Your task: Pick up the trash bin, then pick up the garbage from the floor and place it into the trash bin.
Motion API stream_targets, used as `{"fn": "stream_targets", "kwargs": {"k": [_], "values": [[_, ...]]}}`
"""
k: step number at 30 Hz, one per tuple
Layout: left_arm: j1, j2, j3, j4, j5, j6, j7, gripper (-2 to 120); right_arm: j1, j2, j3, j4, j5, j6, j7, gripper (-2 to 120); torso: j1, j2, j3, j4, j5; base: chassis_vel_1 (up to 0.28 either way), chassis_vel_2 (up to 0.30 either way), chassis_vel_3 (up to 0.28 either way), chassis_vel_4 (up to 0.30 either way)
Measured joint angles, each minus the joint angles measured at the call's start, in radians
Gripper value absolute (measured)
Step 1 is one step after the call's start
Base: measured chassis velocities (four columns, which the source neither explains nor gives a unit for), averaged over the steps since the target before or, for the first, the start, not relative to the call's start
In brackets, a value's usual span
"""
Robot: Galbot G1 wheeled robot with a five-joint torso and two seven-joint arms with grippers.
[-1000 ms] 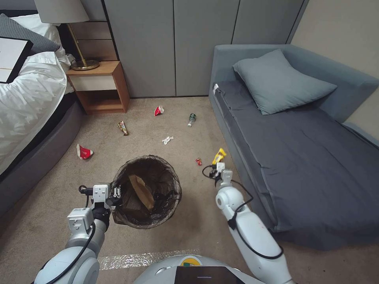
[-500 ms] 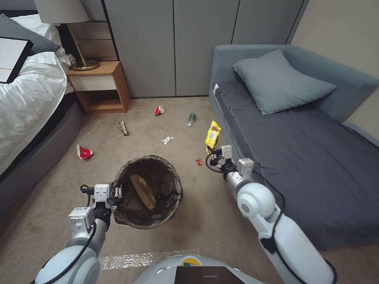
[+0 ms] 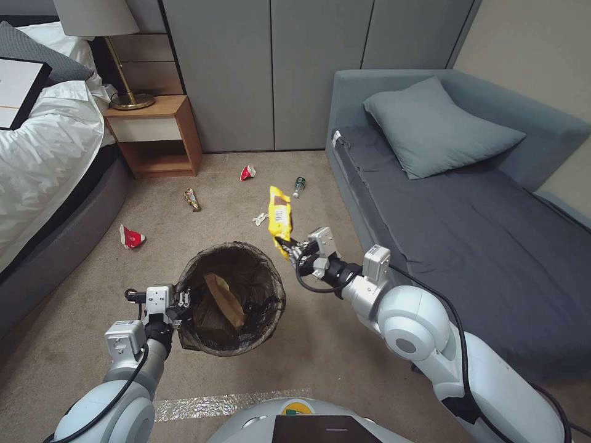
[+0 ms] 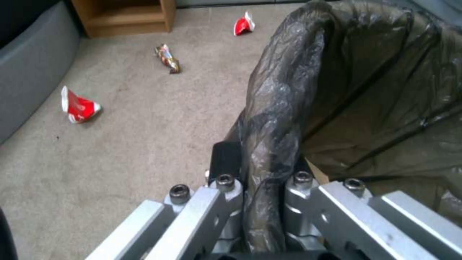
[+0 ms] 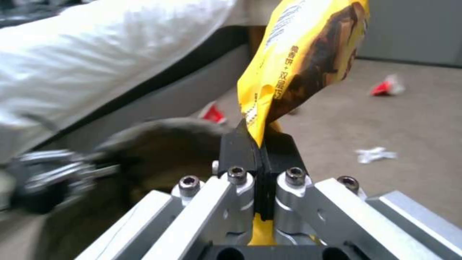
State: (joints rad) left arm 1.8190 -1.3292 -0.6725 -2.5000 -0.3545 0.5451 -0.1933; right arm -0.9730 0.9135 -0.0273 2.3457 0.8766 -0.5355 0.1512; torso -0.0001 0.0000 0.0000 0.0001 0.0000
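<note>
Clamped over the near left rim of the trash bin [image 3: 231, 298], the left gripper [image 3: 183, 303] is holding the bin up off the floor [image 3: 308, 369], its fingers [image 4: 226, 159] pinching the dark bag and rim between them, one finger outside the wall and the other inside. Beyond those fingers, on the carpet, a crushed red-and-white cup [image 4: 77, 107] is lying near the bed base [image 3: 55, 246], a gold wrapper [image 4: 167, 59] is lying farther out, and a second crushed cup [image 4: 244, 25] is sitting farther still, toward the nightstand [image 3: 157, 135]. Inside the bin, just past the inner finger, a brown paper bag [image 3: 223, 298] is leaning against the liner.

Across the bin's opening, the right gripper [image 3: 288, 245] is hovering just beside the far right rim, its fingers [image 5: 240, 148] pressed together on the lower corner of a yellow snack wrapper [image 3: 279, 218]. The wrapper is standing up from the fingertips, off the floor and not yet over the bin's mouth. Behind it, a white tissue [image 3: 260, 218] is lying on the carpet, and a small bottle [image 3: 299, 185] is lying beyond that, close to the sofa [image 3: 492, 246]. Farther right, a grey pillow [image 3: 437, 126] is resting on the sofa.
</note>
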Motion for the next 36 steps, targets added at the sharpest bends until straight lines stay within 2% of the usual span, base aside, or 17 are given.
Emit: {"fn": "stream_targets", "kwargs": {"k": [7,11,25,28,29,36], "values": [[-0.009,0.006,-0.001,0.000,-0.012,0.011,-0.003,5,0.086,-0.011,-0.138,0.015,0.100,-0.028,0.018,0,0.000,0.000,0.000,0.0000,-0.0001,0.000,0.000,0.000,0.000],[-0.011,0.003,0.002,0.000,-0.011,0.010,-0.002,5,0.150,0.006,-0.247,0.002,0.119,-0.052,0.081,0,0.000,0.000,0.000,0.0000,-0.0001,0.000,0.000,0.000,0.000],[-0.015,-0.002,0.005,0.000,-0.009,0.009,0.000,5,0.224,0.025,-0.389,-0.046,0.167,-0.095,0.208,0,0.000,0.000,0.000,-0.0001,-0.0002,0.000,0.000,0.000,0.000],[-0.015,-0.002,0.004,0.000,-0.008,0.009,0.000,5,0.261,0.045,-0.429,-0.071,0.158,-0.098,0.258,15,0.000,0.000,0.000,0.0001,-0.0002,0.000,0.000,0.000,0.000],[-0.015,-0.002,0.004,0.000,-0.008,0.009,0.000,5,0.261,0.045,-0.429,-0.071,0.158,-0.098,0.258,15,0.000,0.000,0.000,0.0001,-0.0002,0.000,0.000,0.000,0.000],[-0.014,0.002,0.002,0.000,-0.010,0.008,0.001,5,0.286,0.064,-0.452,-0.076,0.164,-0.105,0.314,42,0.000,0.000,0.000,-0.0001,-0.0001,0.000,0.000,0.000,0.000]]}}
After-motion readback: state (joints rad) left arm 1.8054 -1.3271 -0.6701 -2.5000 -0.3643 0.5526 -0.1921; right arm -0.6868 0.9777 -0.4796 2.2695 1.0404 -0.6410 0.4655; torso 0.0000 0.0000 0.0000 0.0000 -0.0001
